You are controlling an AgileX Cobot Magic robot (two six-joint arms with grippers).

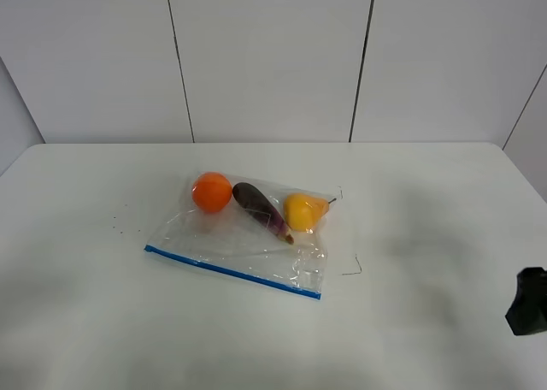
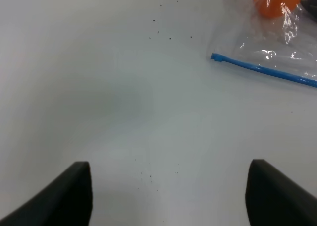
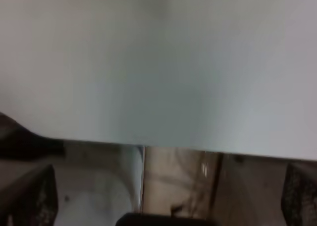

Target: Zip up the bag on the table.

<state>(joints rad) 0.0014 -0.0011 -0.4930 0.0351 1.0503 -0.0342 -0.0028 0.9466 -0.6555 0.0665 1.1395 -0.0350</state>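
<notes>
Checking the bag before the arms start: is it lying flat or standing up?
Flat. The bag lies spread on the table, blue seal strip resting on the surface, produce lying side by side inside.

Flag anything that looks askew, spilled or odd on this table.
Nothing is spilled or damaged. The bag lies askew, its blue seal strip running diagonally to the table edges. Small dark specks dot the tabletop beside the bag's corner, and faint pen-like marks sit on its other side.

White table (image 1: 427, 227); bag (image 1: 248, 240) flat, near centre.
</notes>
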